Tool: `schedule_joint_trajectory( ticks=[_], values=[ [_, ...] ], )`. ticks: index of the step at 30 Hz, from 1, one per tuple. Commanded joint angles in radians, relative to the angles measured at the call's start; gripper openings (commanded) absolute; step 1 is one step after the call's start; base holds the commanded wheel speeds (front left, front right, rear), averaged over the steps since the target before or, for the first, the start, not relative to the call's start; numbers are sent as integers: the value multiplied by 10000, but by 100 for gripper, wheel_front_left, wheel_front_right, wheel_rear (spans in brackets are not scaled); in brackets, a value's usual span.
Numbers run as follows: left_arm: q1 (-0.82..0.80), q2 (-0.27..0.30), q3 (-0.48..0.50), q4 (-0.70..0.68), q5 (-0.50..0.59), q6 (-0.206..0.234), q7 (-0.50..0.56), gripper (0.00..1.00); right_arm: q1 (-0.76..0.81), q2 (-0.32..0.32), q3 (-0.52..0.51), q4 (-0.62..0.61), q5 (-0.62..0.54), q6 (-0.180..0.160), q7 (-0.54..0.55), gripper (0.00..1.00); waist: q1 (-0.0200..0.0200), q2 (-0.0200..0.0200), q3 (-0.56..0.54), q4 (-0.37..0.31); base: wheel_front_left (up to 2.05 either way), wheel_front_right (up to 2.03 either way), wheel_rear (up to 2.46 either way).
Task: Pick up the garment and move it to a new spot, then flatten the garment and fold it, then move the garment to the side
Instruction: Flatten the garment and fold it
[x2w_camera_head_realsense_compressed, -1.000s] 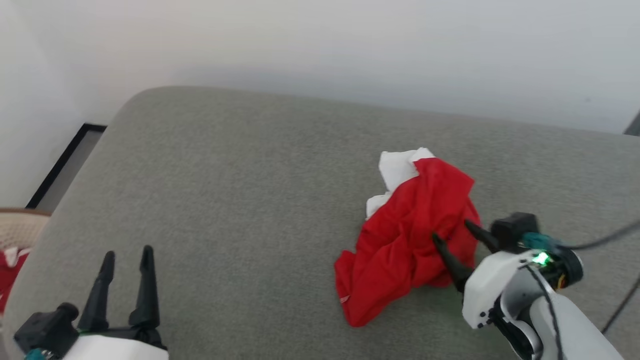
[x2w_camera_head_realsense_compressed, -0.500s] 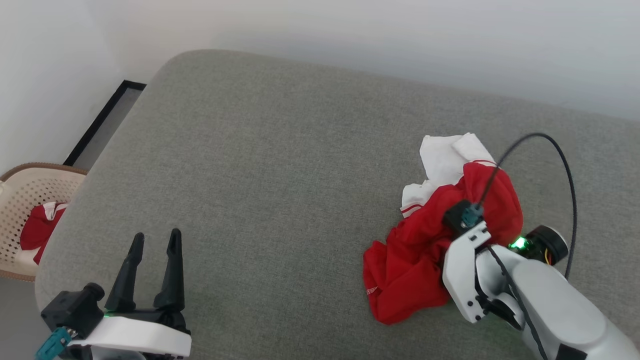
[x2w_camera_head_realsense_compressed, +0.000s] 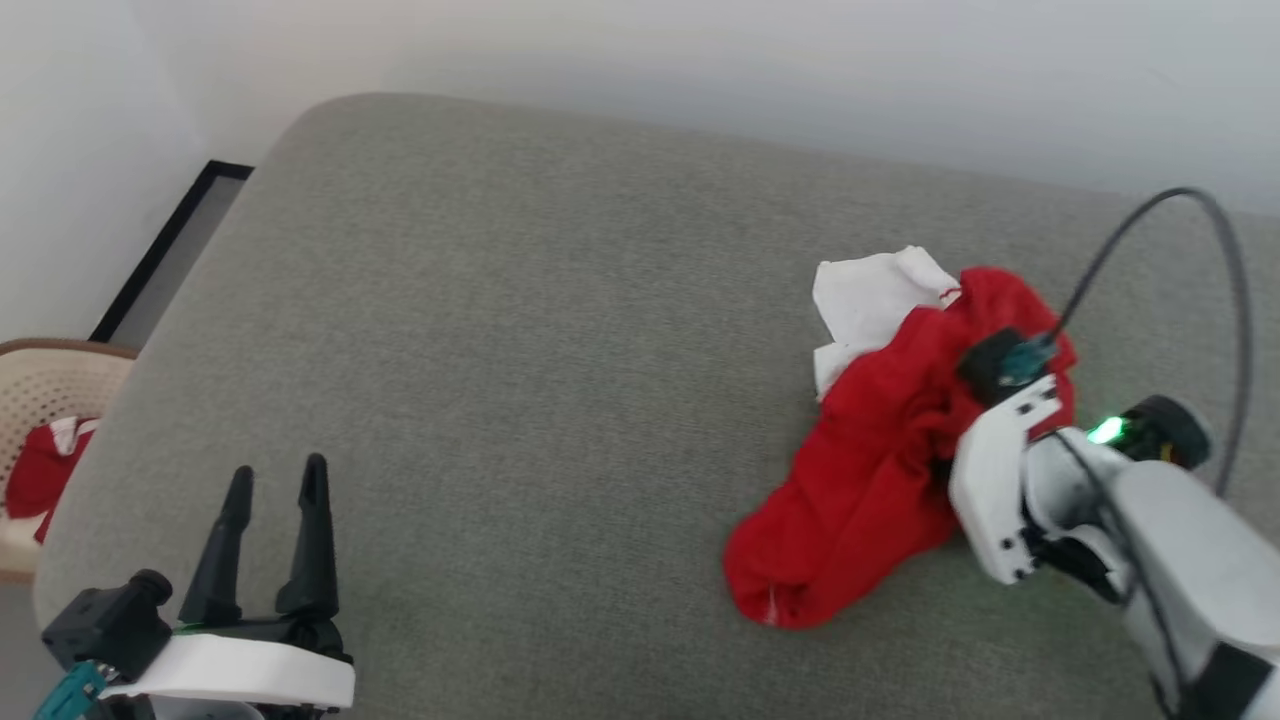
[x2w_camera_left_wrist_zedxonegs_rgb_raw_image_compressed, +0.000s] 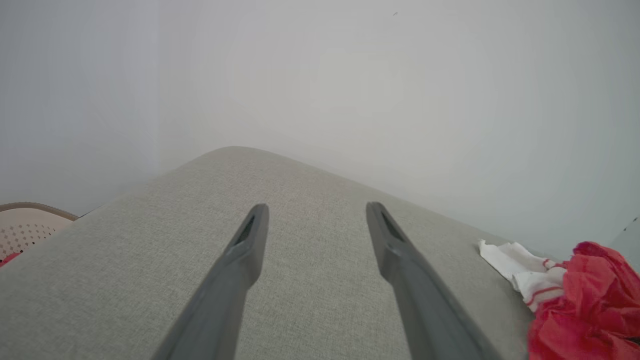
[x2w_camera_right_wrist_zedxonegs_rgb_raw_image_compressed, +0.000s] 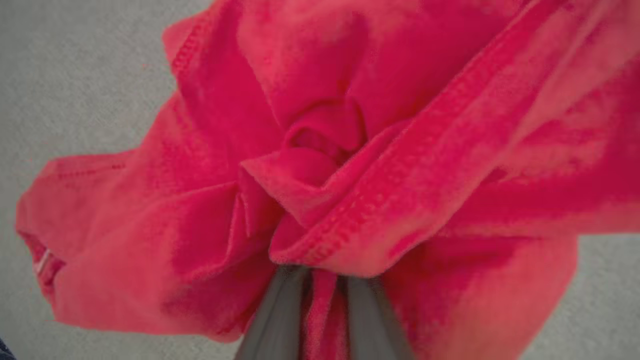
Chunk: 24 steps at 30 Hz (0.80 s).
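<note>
Since a second ago your right claw (x2w_camera_right_wrist_zedxonegs_rgb_raw_image_compressed: 320, 295) has gone from fingers spread at the edge of the garment (x2w_camera_head_realsense_compressed: 870, 480) to fingers drawn close on a fold of its red fabric, and the heap now lies longer and narrower; the head camera has swung as well, so the whole scene sits differently. From the left: a pale perforated basket (x2w_camera_head_realsense_compressed: 50, 375) stands beyond the left end of the grey cushion (x2w_camera_head_realsense_compressed: 550, 350), with a red-and-white cloth (x2w_camera_head_realsense_compressed: 35, 475) inside it. Next, your left claw (x2w_camera_head_realsense_compressed: 278, 470) is over the near left corner of the cushion, its two dark fingers spread wide with nothing between them. Right of centre you see the garment crumpled on the cushion, a white sleeve (x2w_camera_head_realsense_compressed: 865, 295) with a thin red stripe sticking out at its far side. At the right, your right arm reaches into the heap; in the wrist view a red fold runs between its two fingers, whose tips are buried in cloth. A dark cable (x2w_camera_head_realsense_compressed: 1230, 260) loops above that wrist, where a green light (x2w_camera_head_realsense_compressed: 1105, 432) glows
</note>
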Motion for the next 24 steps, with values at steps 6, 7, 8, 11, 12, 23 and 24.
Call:
schedule_joint_trajectory(
  ticks=[6,7,8,11,12,23,24],
  values=[
    [141,120,175,-184,-14,-31,-47,100,1190,-812,-1591,-1449,30,-12,635,0,0,-1,26,-543,0,0,0],
    [140,129,190,-199,-3,-31,-47,100,1460,-864,-1918,-1649,24,-12,773,0,0,-1,42,-603,0,0,0],
    [125,130,194,-220,-14,-31,-47,100,1718,-887,-2278,-1835,-18,-12,879,0,0,-1,60,-653,0,0,0],
    [62,180,161,-255,-50,-31,-47,100,2486,-861,-3124,-2223,-271,-12,1209,16,0,-1,124,-781,0,0,0],
    [37,189,157,-263,-55,-31,-45,100,2694,-756,-3316,-2332,-323,-12,1271,24,0,-1,157,-824,0,0,0],
    [-377,549,-211,-65,-140,-32,-47,100,3183,175,-3916,-2521,-847,-12,1304,100,0,-1,289,-1142,0,0,0],
    [-407,628,-276,-35,-191,-32,-47,100,3160,192,-3970,-2588,-888,-12,1284,100,0,-1,282,-1194,0,0,0]
  ],
)
